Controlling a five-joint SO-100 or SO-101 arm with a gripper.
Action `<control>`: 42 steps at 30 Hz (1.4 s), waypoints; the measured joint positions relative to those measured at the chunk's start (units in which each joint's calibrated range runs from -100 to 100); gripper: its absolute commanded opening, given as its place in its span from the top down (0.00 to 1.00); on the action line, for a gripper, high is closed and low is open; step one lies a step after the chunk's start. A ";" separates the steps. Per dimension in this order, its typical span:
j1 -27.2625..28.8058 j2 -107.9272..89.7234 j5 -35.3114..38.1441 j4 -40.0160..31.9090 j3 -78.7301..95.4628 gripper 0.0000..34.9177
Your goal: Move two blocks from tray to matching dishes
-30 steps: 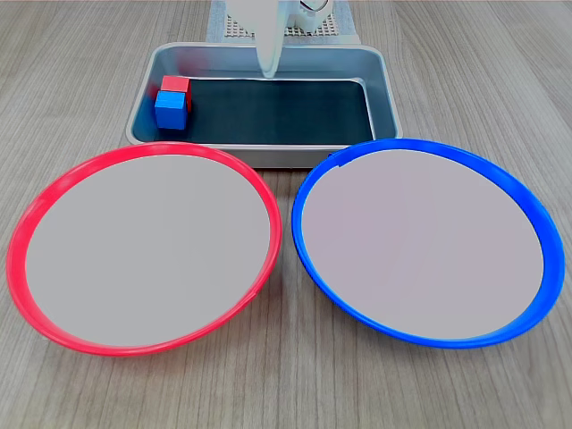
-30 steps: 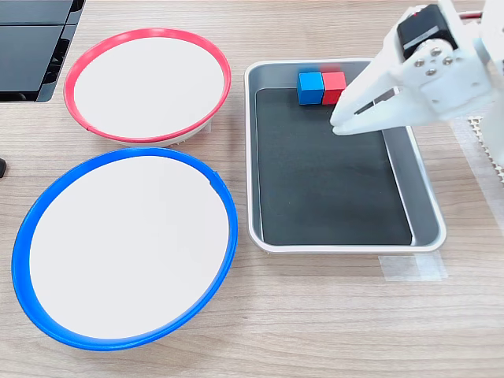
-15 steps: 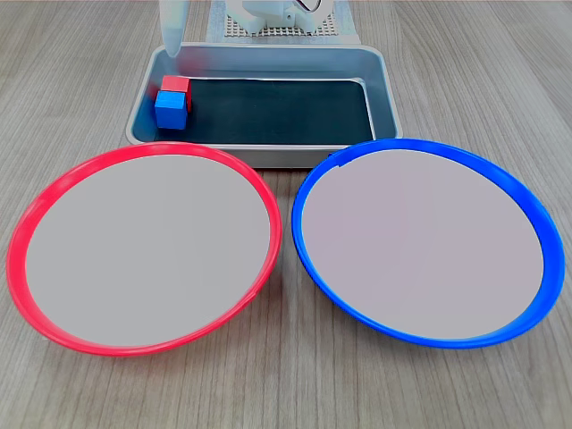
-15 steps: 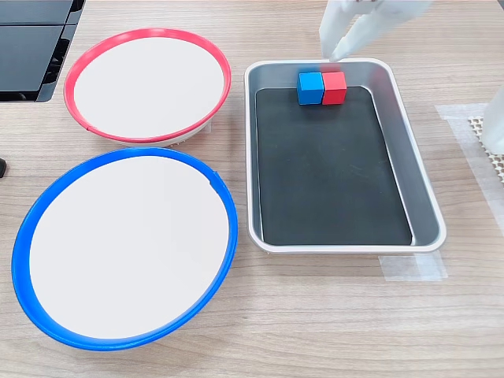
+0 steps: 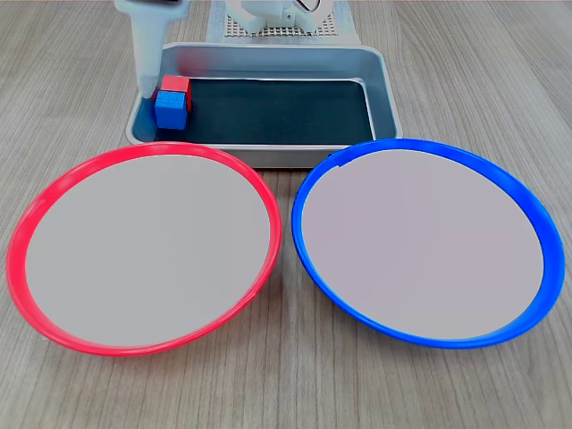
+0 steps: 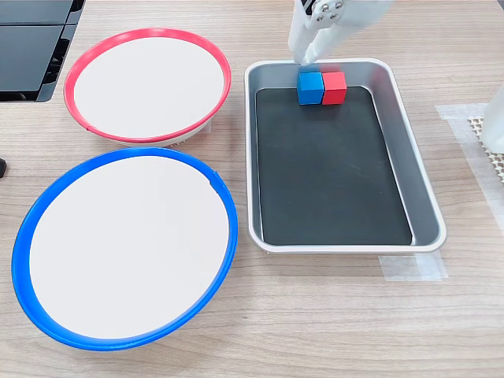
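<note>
Small bright blue cube (image 6: 310, 86), small bright red cube (image 6: 334, 87): touching, against end wall of grey metal tray (image 6: 426, 207). I judge both light, rigid; grip free opposite faces. White claw (image 6: 304, 55) beside blue cube, empty; opening unclear.

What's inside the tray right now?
The tray holds the blue block and the red block, touching at one end. The gripper hides part of the wall there.
</note>
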 measured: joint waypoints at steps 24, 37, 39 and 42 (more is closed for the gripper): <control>-13.45 -5.29 2.20 9.71 4.99 1.00; -12.30 -5.46 10.84 20.55 -2.09 0.49; -13.36 -5.46 10.89 18.92 -1.00 0.48; -13.89 -5.46 10.84 16.15 2.36 0.46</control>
